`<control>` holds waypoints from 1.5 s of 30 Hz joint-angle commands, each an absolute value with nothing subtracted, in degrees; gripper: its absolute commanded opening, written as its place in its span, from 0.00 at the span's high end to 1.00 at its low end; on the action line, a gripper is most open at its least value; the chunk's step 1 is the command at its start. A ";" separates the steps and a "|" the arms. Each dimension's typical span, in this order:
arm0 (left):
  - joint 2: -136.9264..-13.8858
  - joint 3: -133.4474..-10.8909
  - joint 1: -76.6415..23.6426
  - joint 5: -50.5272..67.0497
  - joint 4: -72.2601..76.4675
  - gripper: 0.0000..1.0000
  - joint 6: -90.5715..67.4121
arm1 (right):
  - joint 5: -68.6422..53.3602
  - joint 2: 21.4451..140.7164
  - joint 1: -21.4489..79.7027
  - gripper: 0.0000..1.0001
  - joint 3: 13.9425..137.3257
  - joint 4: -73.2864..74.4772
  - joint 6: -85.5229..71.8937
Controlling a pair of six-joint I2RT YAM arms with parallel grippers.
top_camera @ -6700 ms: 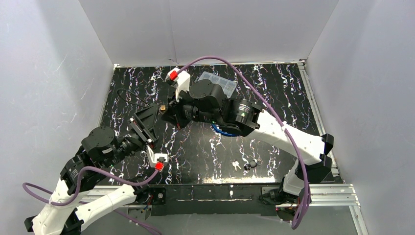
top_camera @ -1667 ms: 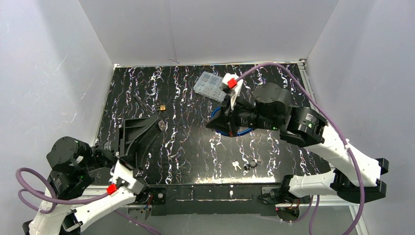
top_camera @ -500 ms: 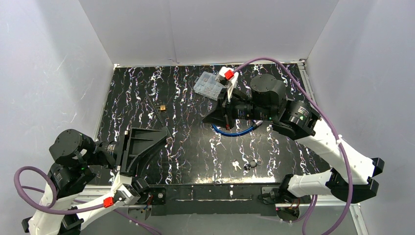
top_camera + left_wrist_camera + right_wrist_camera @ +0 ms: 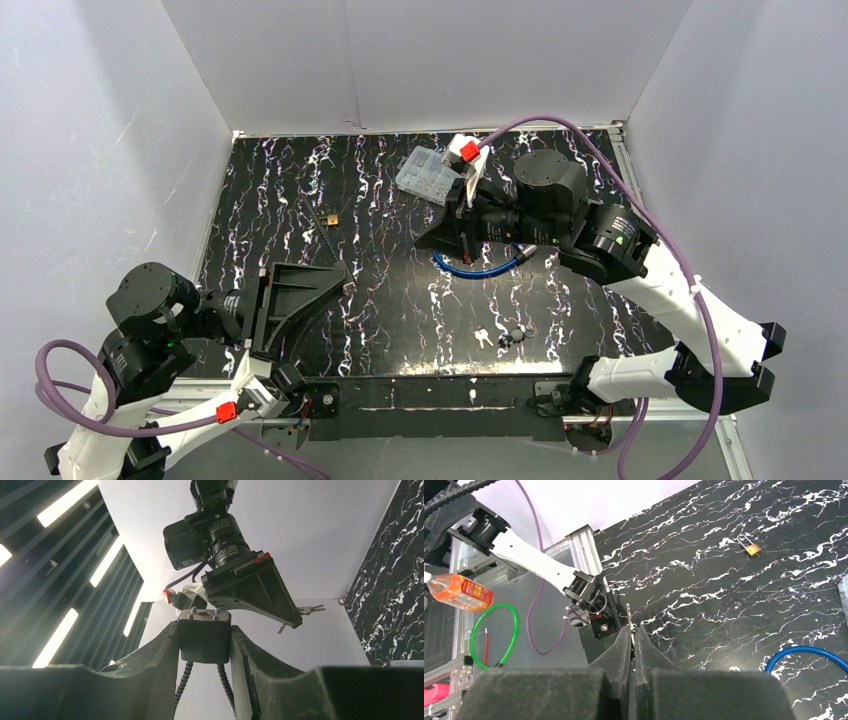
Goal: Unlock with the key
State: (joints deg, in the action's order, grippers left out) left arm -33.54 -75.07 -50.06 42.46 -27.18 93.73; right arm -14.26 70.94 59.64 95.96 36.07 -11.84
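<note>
Drawn well apart from the close meeting over the left-centre bench of several seconds back. Hardly shifted over the last half second.

Low at the near left: left gripper, jaws clamped on the black body of a cable lock. Metal-faced end of the body turned away from the wrist, toward the other arm. Black cable trailing back from the body between the two fingers.

Raised over the bench right of centre: right gripper, jaws shut tight, pinching a small silver key. Thin blade poking out past the fingertips, aimed toward the left arm. Key and lock well apart, facing each other across the bench, neither touching the surface.

Just under the right gripper, flat on the bench: a blue cable loop. Toward the back left, apart from both grippers: a small brass padlock. Near the back edge, beside the right wrist: a clear compartment box. Near the front centre: a few loose keys.
</note>
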 commanded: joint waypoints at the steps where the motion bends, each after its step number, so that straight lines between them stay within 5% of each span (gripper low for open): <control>1: -34.05 -75.88 -50.19 41.57 -28.03 1.00 94.48 | -13.49 70.76 59.46 0.99 98.85 35.32 -10.29; 6: -36.97 -80.04 -50.19 35.80 -33.92 1.00 82.94 | -11.10 71.41 59.41 0.99 100.71 38.60 -7.12; 16: -55.43 -93.82 -50.17 33.51 -77.65 1.00 58.77 | 5.47 73.62 65.21 0.99 95.39 43.81 6.71; 28: -58.04 -89.25 -46.70 44.55 -85.18 1.00 43.59 | 22.26 63.79 78.56 0.99 82.06 35.59 16.74; 35: -60.08 -87.95 -32.41 62.57 -88.04 1.00 37.55 | 32.38 55.72 88.64 0.99 68.59 18.61 30.79; 45: -71.91 -91.91 -27.87 71.18 -96.66 1.00 41.89 | 30.84 61.14 96.42 0.99 73.79 24.98 36.91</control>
State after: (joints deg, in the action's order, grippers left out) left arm -71.50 -89.52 -28.12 64.47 -85.43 41.32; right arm 31.81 59.94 95.70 69.21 24.10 34.02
